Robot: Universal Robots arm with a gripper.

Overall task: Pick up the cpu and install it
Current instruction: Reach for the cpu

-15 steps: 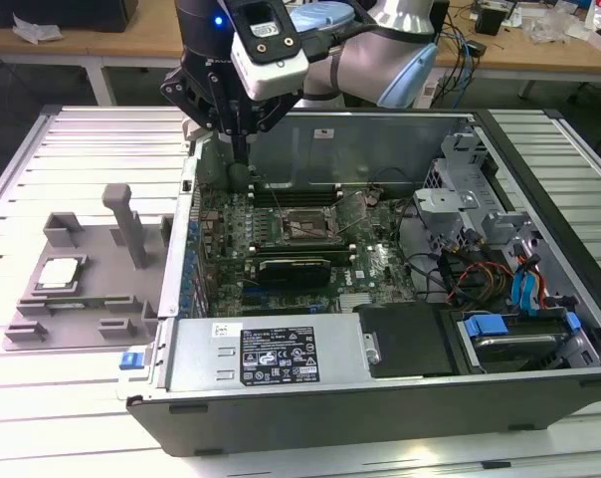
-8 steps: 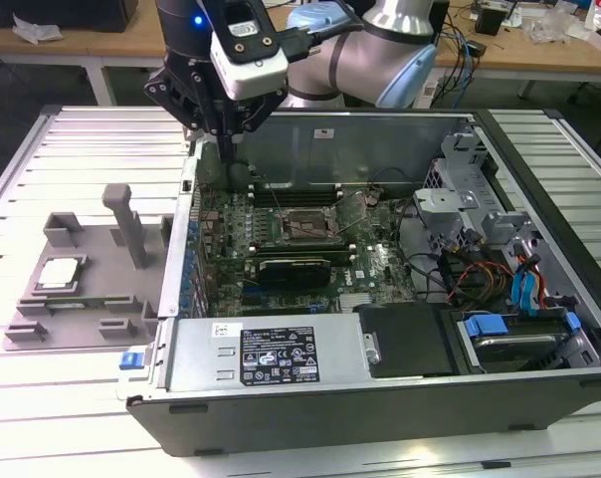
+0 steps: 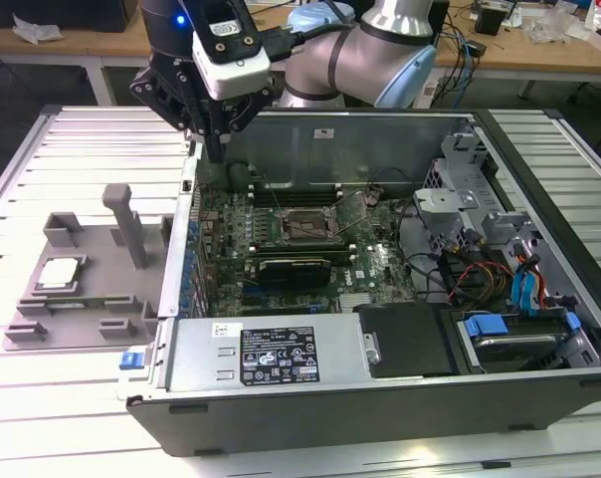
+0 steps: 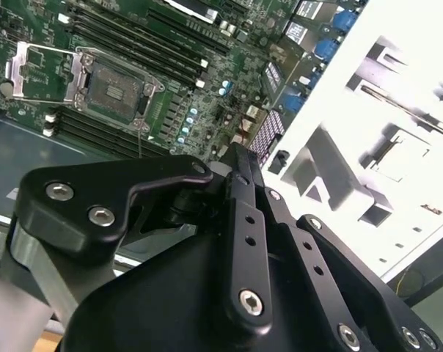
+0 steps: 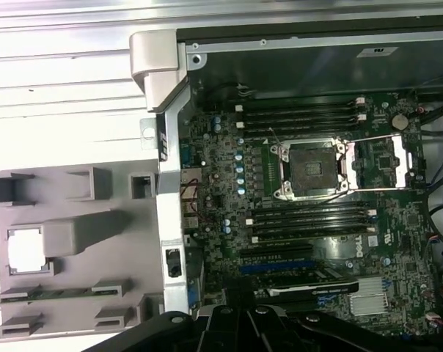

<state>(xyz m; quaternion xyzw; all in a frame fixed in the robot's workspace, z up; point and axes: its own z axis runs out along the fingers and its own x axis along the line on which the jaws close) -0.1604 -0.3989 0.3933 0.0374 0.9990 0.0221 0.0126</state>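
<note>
The cpu (image 3: 60, 274) is a small square chip with a pale silver top, lying flat in a recess of the grey plastic tray (image 3: 101, 294) at the exterior view's left, outside the computer case. It also shows in both wrist views (image 5: 25, 251) (image 4: 401, 152). The dark socket (image 3: 302, 227) (image 5: 309, 169) (image 4: 115, 89) on the green motherboard stands with its metal frame swung open and nothing in it. My gripper (image 3: 214, 151) (image 4: 240, 155) hangs above the case's rear corner nearest the tray, fingers shut together and holding nothing, well above both cpu and socket.
The open case (image 3: 181, 249) has raised metal walls between tray and motherboard. A grey upright post (image 3: 129, 224) rises from the tray beside the cpu. A power supply (image 3: 271, 354), a drive cage (image 3: 450, 204) and loose cables (image 3: 480, 274) fill the rest of the case.
</note>
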